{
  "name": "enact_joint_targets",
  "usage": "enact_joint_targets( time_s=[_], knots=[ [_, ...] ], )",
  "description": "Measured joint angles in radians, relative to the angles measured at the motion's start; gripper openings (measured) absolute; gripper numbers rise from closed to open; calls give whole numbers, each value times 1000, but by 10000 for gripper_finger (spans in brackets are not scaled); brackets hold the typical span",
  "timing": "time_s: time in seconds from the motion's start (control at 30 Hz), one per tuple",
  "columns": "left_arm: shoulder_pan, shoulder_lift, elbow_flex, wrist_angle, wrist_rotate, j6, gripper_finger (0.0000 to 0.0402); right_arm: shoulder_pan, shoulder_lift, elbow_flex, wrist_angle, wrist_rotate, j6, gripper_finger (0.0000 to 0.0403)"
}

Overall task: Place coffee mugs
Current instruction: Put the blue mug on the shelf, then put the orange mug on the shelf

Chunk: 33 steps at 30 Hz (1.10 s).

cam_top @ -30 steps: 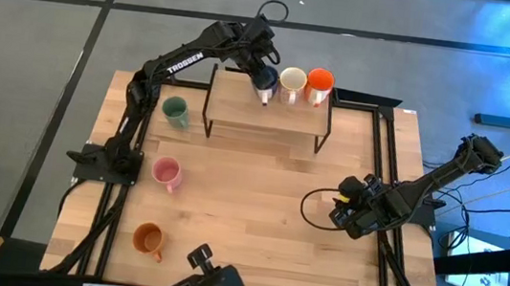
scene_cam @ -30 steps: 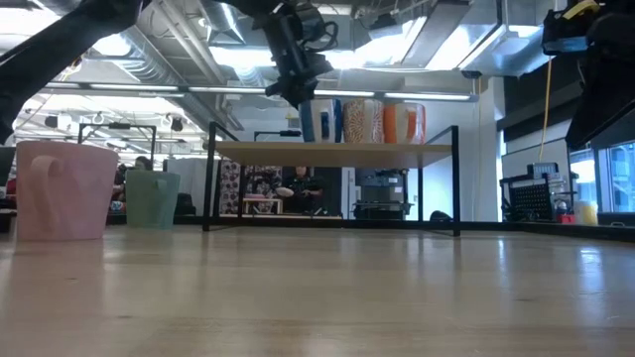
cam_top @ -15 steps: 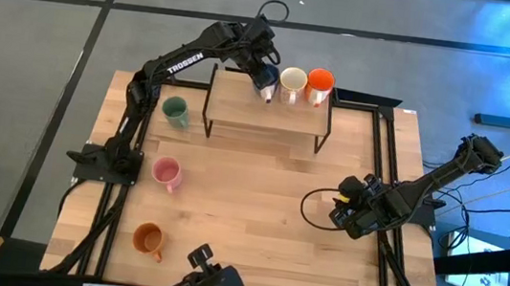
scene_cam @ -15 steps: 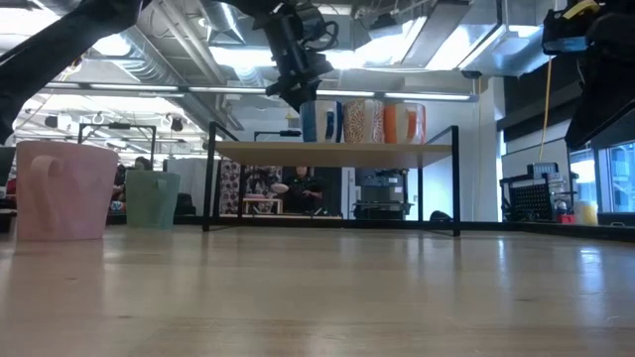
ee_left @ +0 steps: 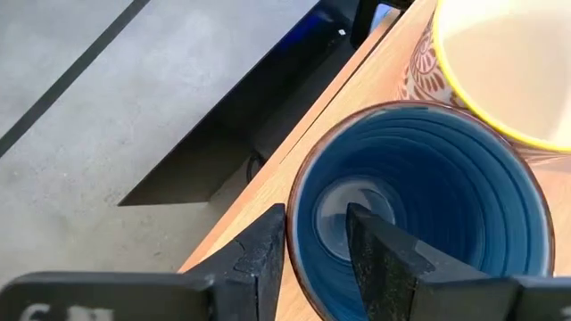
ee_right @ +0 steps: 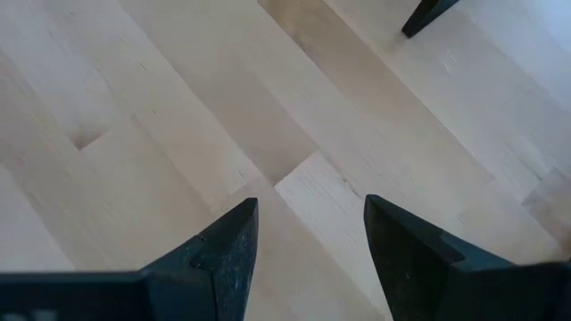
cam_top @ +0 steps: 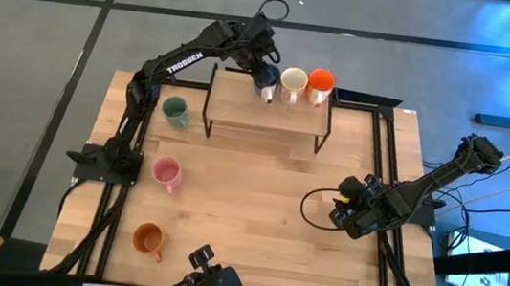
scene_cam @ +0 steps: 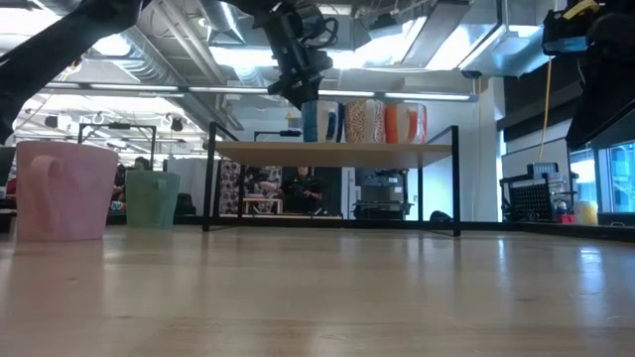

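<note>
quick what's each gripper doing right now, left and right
Left gripper: straddling the rim of the blue mug on the shelf; whether it is clamped cannot be told.
Right gripper: open, holding nothing, low over the table.
</note>
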Motion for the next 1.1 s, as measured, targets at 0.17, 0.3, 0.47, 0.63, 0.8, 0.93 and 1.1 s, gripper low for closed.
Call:
enact_joint_targets(
  time_s=[0.17, 0.3, 0.47, 0.63, 0.8, 0.93, 1.1],
  knots=[
    [-1, -1, 31, -17, -1, 0, 136, 0, 0, 0, 2, -36, 1, 193],
    [-8, -37, 31, -9, -36, 0, 137, 0, 0, 0, -2, -63, -1, 193],
    [-25, -119, 31, -12, -40, -1, 136, 0, 0, 0, -2, -66, -1, 193],
    [-71, -206, 31, -24, -48, -2, 135, 0, 0, 0, 3, -37, -1, 193],
    [-158, -301, 31, -75, -105, -32, 135, 0, 0, 0, 4, -22, -1, 193],
    [-264, -366, 31, -185, -174, -83, 135, 0, 0, 0, 5, -18, -1, 193],
    [-449, -423, 31, -364, -266, -255, 135, 0, 0, 0, 31, -1, -16, 193]
  ],
)
